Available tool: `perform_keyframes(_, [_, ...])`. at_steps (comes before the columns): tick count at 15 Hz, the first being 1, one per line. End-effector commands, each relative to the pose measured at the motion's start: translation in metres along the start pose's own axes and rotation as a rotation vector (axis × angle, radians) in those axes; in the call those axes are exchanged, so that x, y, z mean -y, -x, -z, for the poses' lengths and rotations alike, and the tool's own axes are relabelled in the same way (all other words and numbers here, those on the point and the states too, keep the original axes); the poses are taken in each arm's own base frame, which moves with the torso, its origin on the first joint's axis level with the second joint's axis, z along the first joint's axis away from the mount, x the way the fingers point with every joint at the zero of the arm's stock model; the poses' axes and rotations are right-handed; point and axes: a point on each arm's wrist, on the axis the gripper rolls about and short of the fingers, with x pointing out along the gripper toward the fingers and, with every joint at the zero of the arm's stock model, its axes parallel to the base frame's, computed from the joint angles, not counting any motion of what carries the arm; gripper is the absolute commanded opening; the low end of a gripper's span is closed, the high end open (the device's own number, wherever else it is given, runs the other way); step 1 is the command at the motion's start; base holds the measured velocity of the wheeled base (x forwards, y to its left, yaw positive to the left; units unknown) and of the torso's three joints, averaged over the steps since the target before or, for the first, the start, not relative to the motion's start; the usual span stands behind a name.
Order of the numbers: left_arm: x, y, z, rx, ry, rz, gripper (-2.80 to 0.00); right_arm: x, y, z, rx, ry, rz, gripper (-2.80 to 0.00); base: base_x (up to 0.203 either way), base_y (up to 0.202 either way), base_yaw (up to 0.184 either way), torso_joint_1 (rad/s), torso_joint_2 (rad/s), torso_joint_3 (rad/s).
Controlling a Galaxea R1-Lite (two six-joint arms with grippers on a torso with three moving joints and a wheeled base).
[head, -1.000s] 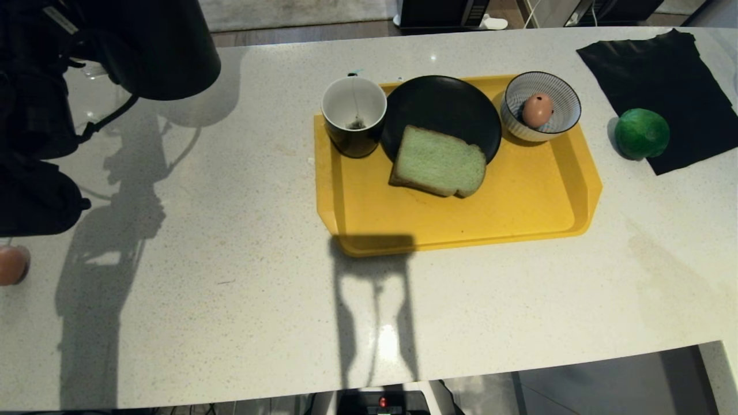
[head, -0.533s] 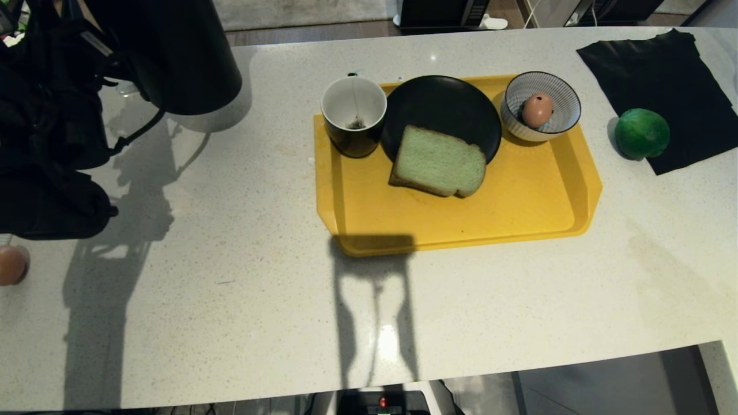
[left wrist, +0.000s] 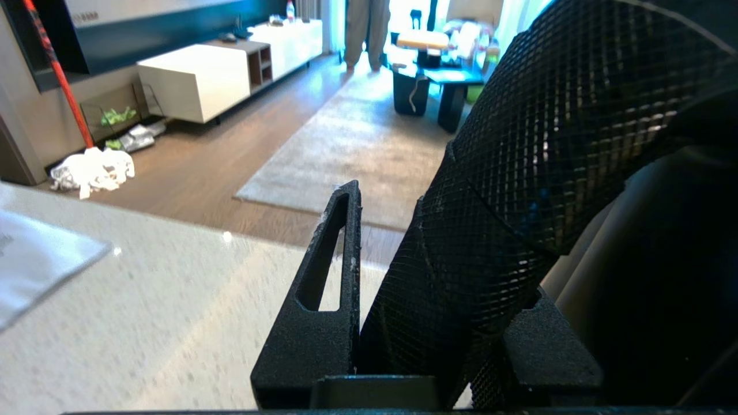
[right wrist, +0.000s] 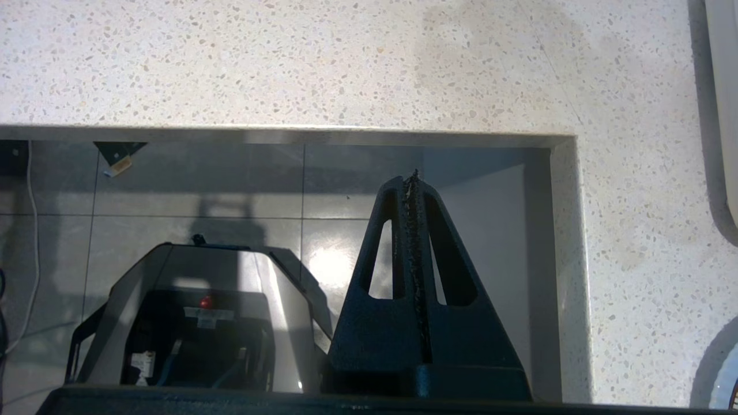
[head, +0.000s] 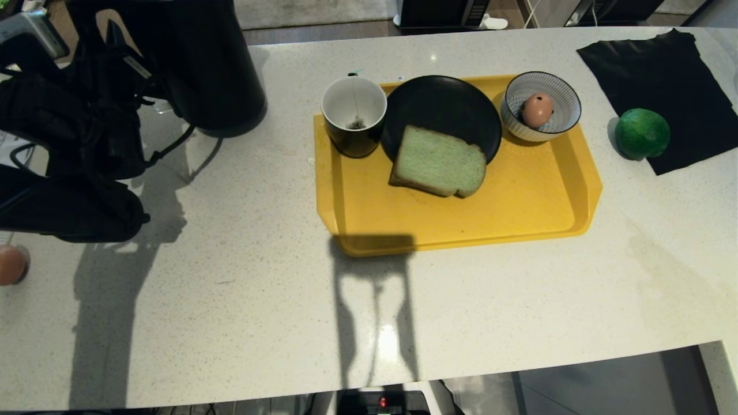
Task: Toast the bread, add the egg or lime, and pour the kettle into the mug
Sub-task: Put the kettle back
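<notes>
The tall black kettle point(head: 213, 63) is held upright in the air over the counter's far left, well left of the mug point(head: 354, 115). My left gripper point(left wrist: 438, 248) is shut on the kettle's textured loop handle point(left wrist: 548, 115). The mug, black outside and white inside, sits on the yellow tray point(head: 519, 202) with a tea-bag string in it. The bread point(head: 438, 161) lies half on a black plate point(head: 444, 104). The egg point(head: 537, 109) rests in a striped bowl point(head: 562, 98). The lime point(head: 641, 134) sits right of the tray. My right gripper point(right wrist: 412, 178) is shut and empty, parked just off the counter's near edge.
A black cloth point(head: 663, 63) lies at the back right under the lime. A second egg point(head: 10, 264) sits at the counter's left edge. My left arm point(head: 75, 132) fills the left side. Bare counter stretches in front of the tray.
My left arm has carried the kettle to the right, closer to the mug and tray. Everything on the tray and the right arm has stayed still.
</notes>
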Motion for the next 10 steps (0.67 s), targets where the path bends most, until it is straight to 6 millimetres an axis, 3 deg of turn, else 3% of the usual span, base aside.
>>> perform_keyframes(1, [-0.0015,0.0027,0.0138,-0.021,-0.005,-0.002,-2.8,0.0,-0.0002,0.0003,-0.003,0.0,-0.001,-2.8,0.0,0.0,0.0,0.0,0.0,0.0])
perform_keyframes(10, [0.0075,0.0079,0.0204,-0.044,-0.028,0.016,-2.8,0.0,-0.0002,0.0003,-0.003,0.0,-0.001,-2.8,0.0,0.0,0.0,0.0,0.0,0.0])
